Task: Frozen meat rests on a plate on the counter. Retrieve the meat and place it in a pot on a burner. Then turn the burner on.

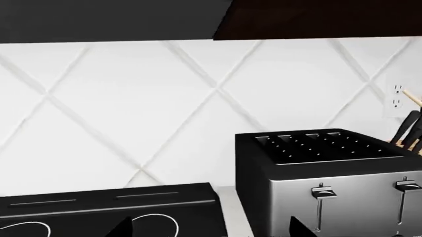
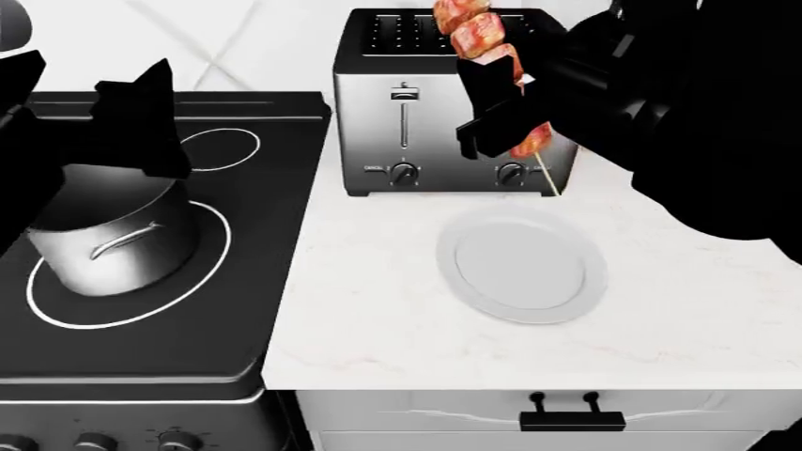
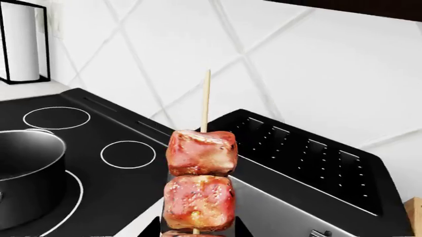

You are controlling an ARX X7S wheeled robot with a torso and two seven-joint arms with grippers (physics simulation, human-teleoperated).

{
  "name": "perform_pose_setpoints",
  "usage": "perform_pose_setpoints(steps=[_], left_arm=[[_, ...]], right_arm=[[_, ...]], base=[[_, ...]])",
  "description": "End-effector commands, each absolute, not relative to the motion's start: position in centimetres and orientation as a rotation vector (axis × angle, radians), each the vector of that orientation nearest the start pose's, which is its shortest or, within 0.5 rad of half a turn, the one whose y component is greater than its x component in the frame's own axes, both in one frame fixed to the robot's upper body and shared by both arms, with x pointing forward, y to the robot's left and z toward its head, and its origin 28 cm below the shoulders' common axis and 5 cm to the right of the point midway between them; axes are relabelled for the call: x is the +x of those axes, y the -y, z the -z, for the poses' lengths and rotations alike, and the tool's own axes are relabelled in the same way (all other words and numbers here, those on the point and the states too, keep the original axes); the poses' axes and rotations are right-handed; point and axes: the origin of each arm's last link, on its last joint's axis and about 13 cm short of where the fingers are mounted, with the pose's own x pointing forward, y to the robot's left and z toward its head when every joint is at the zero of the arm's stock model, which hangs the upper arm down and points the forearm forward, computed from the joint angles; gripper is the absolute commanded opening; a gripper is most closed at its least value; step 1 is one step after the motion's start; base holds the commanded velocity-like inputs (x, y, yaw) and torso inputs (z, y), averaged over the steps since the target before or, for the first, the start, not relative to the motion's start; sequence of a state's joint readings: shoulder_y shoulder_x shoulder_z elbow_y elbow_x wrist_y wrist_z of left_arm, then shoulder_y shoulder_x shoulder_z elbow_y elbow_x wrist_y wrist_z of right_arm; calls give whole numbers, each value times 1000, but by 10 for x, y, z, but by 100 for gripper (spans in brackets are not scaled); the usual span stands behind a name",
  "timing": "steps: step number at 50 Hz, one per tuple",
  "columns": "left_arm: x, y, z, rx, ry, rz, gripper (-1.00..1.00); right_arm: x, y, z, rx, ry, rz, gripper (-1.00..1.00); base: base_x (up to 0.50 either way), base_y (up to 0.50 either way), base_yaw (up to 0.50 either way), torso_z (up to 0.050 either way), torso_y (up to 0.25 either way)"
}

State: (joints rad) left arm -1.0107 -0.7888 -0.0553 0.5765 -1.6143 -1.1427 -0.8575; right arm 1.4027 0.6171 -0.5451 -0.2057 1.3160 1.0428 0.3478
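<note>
- Reddish-pink meat chunks on a thin pale wooden skewer (image 3: 199, 182) fill the right wrist view, upright, above the boxy chrome four-slot toaster (image 2: 441, 103).
- White marble-look desk (image 2: 376, 319) carries a round plain white-grey plate (image 2: 520, 266), bare, in front of the toaster; a diamond-tiled white wall stands behind.
- Black glass cooktop (image 2: 251, 310) lies beside it, with a tall brushed-steel pot (image 2: 115, 242) inside a large white burner circle (image 2: 213, 272).
- Left gripper (image 2: 131, 117) is a black shape over the pot; its jaws' state cannot be told.
- Right gripper (image 2: 501, 117), jaws clenched on the kebab, holds it well above the plate, its lower chunks hidden.
</note>
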Motion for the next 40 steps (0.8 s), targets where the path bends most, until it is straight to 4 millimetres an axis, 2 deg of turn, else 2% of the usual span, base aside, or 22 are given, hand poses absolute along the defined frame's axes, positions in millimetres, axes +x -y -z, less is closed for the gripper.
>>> perform_pose_setpoints(steps=[1,40], left_arm=[[202,-277,-315,21,169,73,100],[202,-279,-313,18,170,66,100]], right_arm=[[279,113,-342,-212,44,-511,-100],[277,109,-346,-243,54,-536,-100]], base=[[1,500,0,0,0],[23,500,0,0,0]])
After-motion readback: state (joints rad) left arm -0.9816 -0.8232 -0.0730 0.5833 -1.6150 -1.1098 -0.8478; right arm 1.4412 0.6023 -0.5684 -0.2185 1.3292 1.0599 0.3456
